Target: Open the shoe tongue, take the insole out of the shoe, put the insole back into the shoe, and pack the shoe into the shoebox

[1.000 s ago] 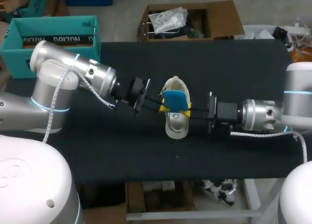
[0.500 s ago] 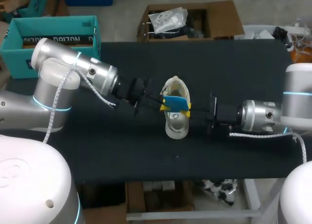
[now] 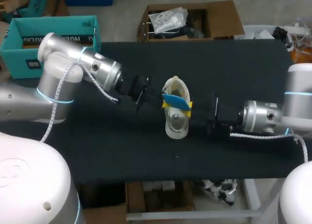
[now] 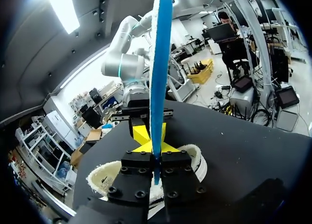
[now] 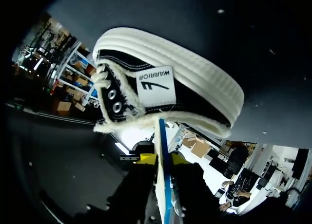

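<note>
The black cloth-covered table is carrying a black canvas shoe with a cream rubber sole and toe cap at its middle. The shoe is standing on its sole, with the toe cap pointing toward the near edge.

A thin blue foam insole is hanging just above the shoe's opening, turned on edge. Whether it is touching the shoe's collar cannot be told.

The left gripper is coming in from the left side of the shoe. Its fingers are clamping one end of the insole, just above the shoe.

The right gripper is coming in from the opposite side. Its yellow tips are opening around the insole, beside the shoe's eyelet side.

A teal cardboard shoebox is sitting open beyond the table's far left corner, well apart from the shoe.
</note>
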Robot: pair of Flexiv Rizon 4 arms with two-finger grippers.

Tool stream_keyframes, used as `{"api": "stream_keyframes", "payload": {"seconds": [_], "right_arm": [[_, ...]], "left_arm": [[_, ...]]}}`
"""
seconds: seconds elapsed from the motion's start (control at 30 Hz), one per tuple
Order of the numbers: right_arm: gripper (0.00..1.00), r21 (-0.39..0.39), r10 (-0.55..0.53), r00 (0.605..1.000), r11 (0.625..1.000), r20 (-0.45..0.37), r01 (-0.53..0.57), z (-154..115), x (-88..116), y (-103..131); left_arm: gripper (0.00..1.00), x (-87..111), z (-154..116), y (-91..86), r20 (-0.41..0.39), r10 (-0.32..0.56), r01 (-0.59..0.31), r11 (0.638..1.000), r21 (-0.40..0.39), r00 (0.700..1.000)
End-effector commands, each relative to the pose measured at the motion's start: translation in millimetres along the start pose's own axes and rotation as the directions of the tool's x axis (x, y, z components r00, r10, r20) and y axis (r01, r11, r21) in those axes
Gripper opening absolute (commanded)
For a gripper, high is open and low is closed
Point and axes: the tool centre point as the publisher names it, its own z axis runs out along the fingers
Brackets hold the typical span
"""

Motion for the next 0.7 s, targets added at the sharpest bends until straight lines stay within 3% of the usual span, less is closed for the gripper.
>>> {"api": "stream_keyframes", "payload": {"seconds": [0.03,0.23,0.33,0.47,0.6,0.7], "right_arm": [[0.93,-0.02,-0.002,1.0,1.0,-0.001,0.002,-3.8,-0.7,-4.3],[0.87,-0.036,0.003,1.0,0.999,0.005,-0.003,-9.4,-1.7,-0.9],[0.74,-0.045,0.008,1.0,0.999,0.007,-0.007,-10.2,-2.8,1.2],[0.65,-0.063,0.008,1.0,0.998,0.008,-0.007,-10.5,-3.6,3.4],[0.46,-0.074,0.009,1.0,0.997,0.008,-0.008,-8.9,-2.9,8.2],[0.43,-0.073,0.01,1.0,0.997,0.008,-0.01,-5.6,-2.1,10.3]], "left_arm": [[0.0,-8.0,6.0,4.6,-0.037,0.019,-0.019,1.0,0.003,0.999],[0.0,-6.9,8.1,9.6,-0.086,0.052,-0.054,0.998,-0.013,0.995],[0.0,-3.7,4.7,13.7,-0.094,0.046,-0.047,0.999,-0.011,0.995],[0.0,1.6,-2.0,13.6,-0.1,0.048,-0.049,0.999,-0.009,0.994],[0.0,3.1,-4.4,18.0,-0.108,0.049,-0.051,0.999,-0.016,0.993],[0.0,2.7,-4.5,19.5,-0.109,0.05,-0.052,0.998,-0.018,0.993]]}}
